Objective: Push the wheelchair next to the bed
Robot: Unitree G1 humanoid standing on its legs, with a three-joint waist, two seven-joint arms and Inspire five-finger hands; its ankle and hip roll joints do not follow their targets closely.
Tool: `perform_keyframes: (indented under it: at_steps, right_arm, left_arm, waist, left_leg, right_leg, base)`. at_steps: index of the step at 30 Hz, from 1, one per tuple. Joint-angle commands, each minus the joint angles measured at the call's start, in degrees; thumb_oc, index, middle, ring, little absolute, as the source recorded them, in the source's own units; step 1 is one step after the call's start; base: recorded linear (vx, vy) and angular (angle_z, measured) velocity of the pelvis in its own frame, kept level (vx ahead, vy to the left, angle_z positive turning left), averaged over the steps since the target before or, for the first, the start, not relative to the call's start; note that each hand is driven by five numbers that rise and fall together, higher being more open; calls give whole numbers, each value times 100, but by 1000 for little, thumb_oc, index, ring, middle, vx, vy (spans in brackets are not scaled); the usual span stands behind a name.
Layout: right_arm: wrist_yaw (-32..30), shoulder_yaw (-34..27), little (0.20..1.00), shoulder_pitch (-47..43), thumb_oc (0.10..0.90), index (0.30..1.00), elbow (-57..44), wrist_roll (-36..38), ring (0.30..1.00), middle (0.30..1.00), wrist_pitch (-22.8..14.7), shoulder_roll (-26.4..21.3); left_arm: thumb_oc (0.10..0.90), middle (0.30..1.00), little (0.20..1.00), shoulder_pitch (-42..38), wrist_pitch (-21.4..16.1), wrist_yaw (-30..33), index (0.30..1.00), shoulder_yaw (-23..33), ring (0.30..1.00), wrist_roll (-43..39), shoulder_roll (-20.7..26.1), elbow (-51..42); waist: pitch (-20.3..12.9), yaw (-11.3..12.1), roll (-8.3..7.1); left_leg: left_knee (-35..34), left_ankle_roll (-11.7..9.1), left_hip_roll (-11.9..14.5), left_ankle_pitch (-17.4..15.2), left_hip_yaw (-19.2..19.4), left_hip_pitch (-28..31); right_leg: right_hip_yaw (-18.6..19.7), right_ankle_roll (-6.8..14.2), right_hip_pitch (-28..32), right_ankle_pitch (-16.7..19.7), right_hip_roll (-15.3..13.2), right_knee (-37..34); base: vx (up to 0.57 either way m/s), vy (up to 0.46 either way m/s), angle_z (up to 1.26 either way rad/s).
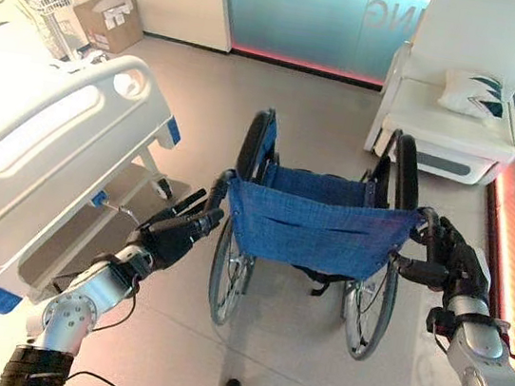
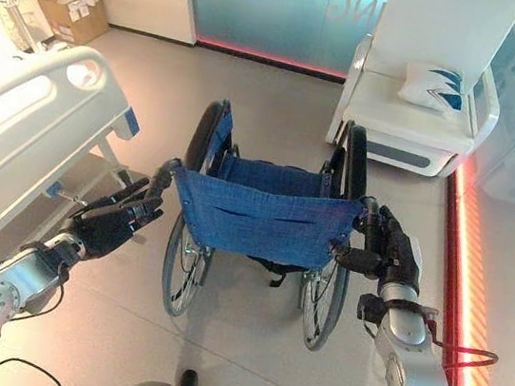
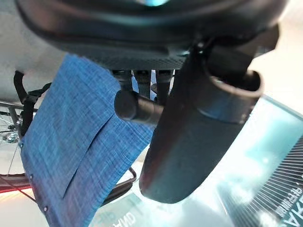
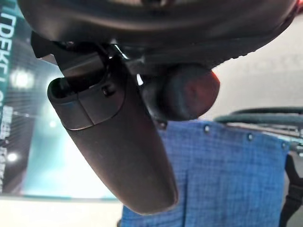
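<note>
A hospital-style room with a pale floor (image 1: 326, 116) and a white armchair (image 1: 460, 116) at the back: the blue-backed wheelchair (image 1: 315, 230) stands mid-floor, just right of the bed (image 1: 44, 144) and facing away. The right hand (image 1: 444, 263) is open at its push handle; the left hand (image 1: 176, 230) reaches the other with fingers apparently straight, not yet gripping, ready to steer.

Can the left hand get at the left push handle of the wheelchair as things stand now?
Probably yes. The left hand is already at the left push handle of the wheelchair, fingers straight, not closed round it. Nothing stands between them; the bed stays off to the side.
</note>
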Motion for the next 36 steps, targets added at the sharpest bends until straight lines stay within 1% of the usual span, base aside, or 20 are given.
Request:
perform_keyframes:
  at_steps: [1, 3, 4, 5, 7, 9, 11, 12, 16, 21, 26, 28, 32, 34, 35, 36]
  right_arm:
    - [-239, 322, 900, -807, 800, 900, -230, 177, 900, 900, -387, -436]
    - [-240, 353, 900, -830, 800, 900, -175, 172, 900, 900, -409, -469]
    - [-254, 369, 900, -845, 800, 900, -165, 166, 900, 900, -394, -487]
    - [-263, 384, 900, -853, 800, 900, -167, 174, 900, 900, -385, -508]
    - [-269, 410, 900, -877, 800, 900, -130, 199, 900, 900, -395, -549]
    - [-249, 466, 900, -925, 800, 900, -56, 218, 900, 900, -421, -597]
    - [-202, 485, 900, -955, 800, 900, -5, 220, 900, 900, -445, -614]
    - [-183, 486, 900, -962, 800, 900, 17, 224, 900, 900, -448, -621]
    - [-133, 483, 900, -994, 800, 900, 90, 192, 900, 900, -464, -615]
    - [-95, 456, 900, -990, 800, 900, 154, 128, 900, 900, -474, -584]
    - [-16, 452, 900, -930, 800, 900, 248, 10, 900, 900, -518, -489]
    - [2, 472, 900, -942, 800, 900, 236, -16, 900, 900, -475, -460]
    - [34, 476, 900, -921, 800, 900, 214, -62, 900, 900, -450, -409]
    - [56, 468, 900, -901, 800, 900, 209, -89, 900, 900, -442, -390]
    - [68, 460, 867, -892, 778, 867, 197, -116, 867, 867, -407, -369]
    - [68, 460, 846, -891, 764, 846, 197, -116, 846, 846, -406, -369]
  left_arm:
    - [800, 900, 900, -1078, -6, -70, 900, -248, 900, -505, 149, 64]
    - [800, 900, 900, -1188, 89, -38, 900, -331, 900, -464, 200, 253]
    - [800, 900, 900, -1246, 210, -3, 900, -369, 900, -534, 224, 351]
    - [800, 900, 900, -1274, 228, -39, 900, -394, 900, -522, 234, 437]
    - [800, 900, 900, -1336, 184, -38, 900, -422, 900, -489, 276, 568]
    - [800, 900, 900, -1447, 133, 108, 900, -468, 900, -526, 313, 762]
    - [800, 900, 900, -1539, 118, 164, 900, -478, 900, -542, 339, 920]
    - [800, 900, 900, -1567, 129, 192, 900, -473, 900, -554, 339, 967]
    - [800, 900, 900, -1668, 119, 455, 900, -438, 900, -541, 351, 1138]
    - [800, 900, 900, -1715, -143, 339, 900, -349, 900, -663, 308, 1362]
    - [800, 900, 900, -1750, -162, 302, 900, -342, 900, -897, 154, 1264]
    - [800, 900, 900, -1765, -218, 105, 900, -391, 900, -792, 95, 1231]
    - [800, 900, 900, -1797, -540, -192, 900, -506, 900, -590, 50, 1041]
    - [800, 900, 900, -1809, -640, -300, 900, -523, 900, -522, 42, 943]
    - [800, 900, 900, -1833, -791, -485, 900, -571, 900, -362, 41, 783]
    - [800, 900, 900, -1833, -791, -487, 900, -571, 900, -360, 40, 784]
  waist:
    - [-436, -55, 82]
    - [-430, -84, 99]
    - [-428, -101, 110]
    - [-419, -115, 116]
    - [-404, -132, 132]
    - [-380, -151, 156]
    - [-369, -161, 162]
    - [-366, -166, 163]
    - [-342, -162, 161]
    - [-345, -167, 147]
    - [-345, -184, 129]
    - [-331, -189, 117]
    - [-324, -195, 99]
    - [-327, -197, 90]
    - [-330, -200, 84]
    - [-330, -199, 84]
  left_leg:
    - [62, -362, 386, -194, 234, 84]
    - [62, -356, 387, -189, 245, 96]
    - [62, -351, 383, -183, 243, 94]
    - [62, -348, 381, -182, 246, 102]
    - [62, -346, 383, -174, 255, 112]
    - [62, -338, 378, -165, 258, 122]
    - [62, -325, 377, -116, 259, 93]
    - [62, -324, 375, -157, 256, 118]
    - [62, -303, 364, -115, 226, 82]
    - [62, -289, 353, -122, 197, 82]
    - [62, -280, 352, -117, 196, 86]
    - [62, -271, 346, -122, 192, 93]
    - [62, -263, 336, -143, 197, 106]
    - [62, -263, 337, -145, 205, 107]
    - [62, -258, 331, -149, 210, 108]
    - [62, -258, 331, -149, 211, 109]
  right_leg:
    - [231, 237, -320, 354, -375, 0]
    - [250, 237, -317, 356, -371, 0]
    - [272, 237, -323, 362, -368, 0]
    - [282, 238, -316, 360, -367, 0]
    - [303, 238, -311, 365, -363, 0]
    - [325, 236, -303, 371, -360, 0]
    - [342, 227, -333, 415, -359, 0]
    - [345, 237, -310, 380, -362, 0]
    - [364, 229, -341, 420, -368, 0]
    - [376, 232, -336, 413, -376, 0]
    - [395, 232, -324, 416, -396, 0]
    - [403, 233, -315, 414, -404, 0]
    - [416, 236, -305, 407, -411, 0]
    - [416, 239, -305, 408, -415, 0]
    - [423, 239, -300, 406, -416, 0]
    - [423, 239, -300, 406, -417, 0]
  base:
    - [42, 5, -1]
    - [37, 8, -4]
    - [36, 14, -4]
    - [48, 24, -2]
    - [40, 24, -1]
    - [46, 26, -3]
    - [31, 16, -5]
    - [48, 15, -8]
    - [22, 5, -5]
    - [40, 9, -1]
    - [29, 9, 0]
    - [0, 0, 0]
    - [0, 0, 0]
    - [0, 0, 0]
    - [0, 0, 0]
    - [0, 0, 0]
